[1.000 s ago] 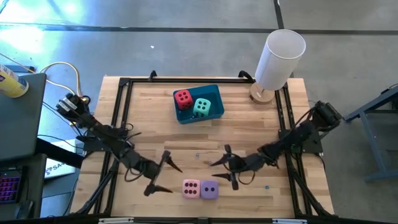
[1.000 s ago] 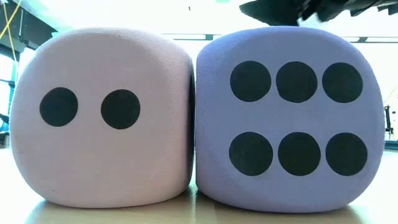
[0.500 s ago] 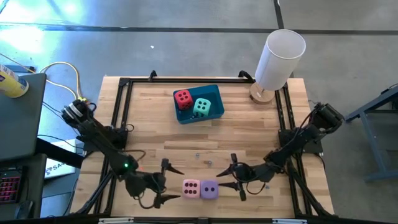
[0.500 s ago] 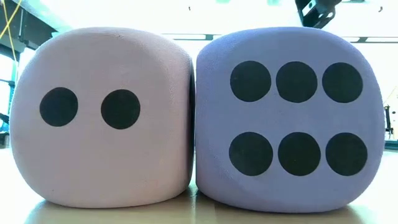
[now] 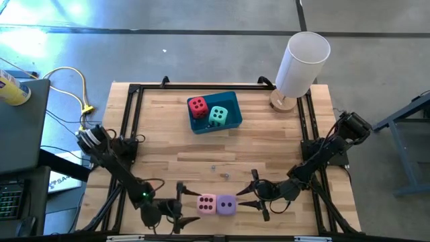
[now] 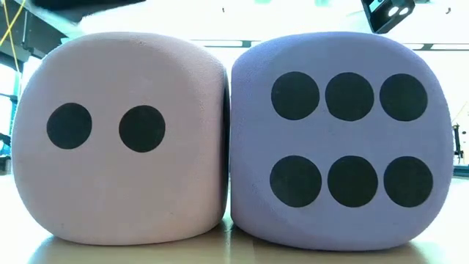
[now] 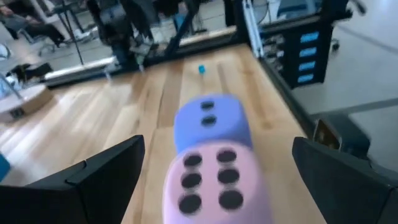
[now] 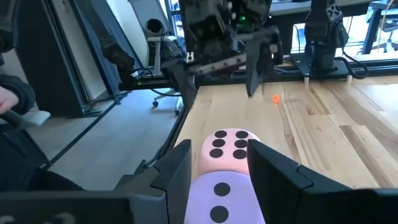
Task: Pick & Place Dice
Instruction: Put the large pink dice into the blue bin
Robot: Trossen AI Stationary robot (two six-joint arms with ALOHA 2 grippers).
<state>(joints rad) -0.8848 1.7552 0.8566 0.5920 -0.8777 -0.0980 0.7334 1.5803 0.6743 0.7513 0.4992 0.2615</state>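
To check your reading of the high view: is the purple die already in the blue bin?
No. The purple die sits on the table beside the pink die, while the blue bin holds only the red and teal dice.

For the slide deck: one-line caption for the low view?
Pink die showing two pips touches purple die showing six, side by side.

High view looks straight down over the whole bench [image 5: 168,134]; low view sits close before the pink die [image 6: 121,136] and purple die [image 6: 341,139], which both wrist views face from opposite sides
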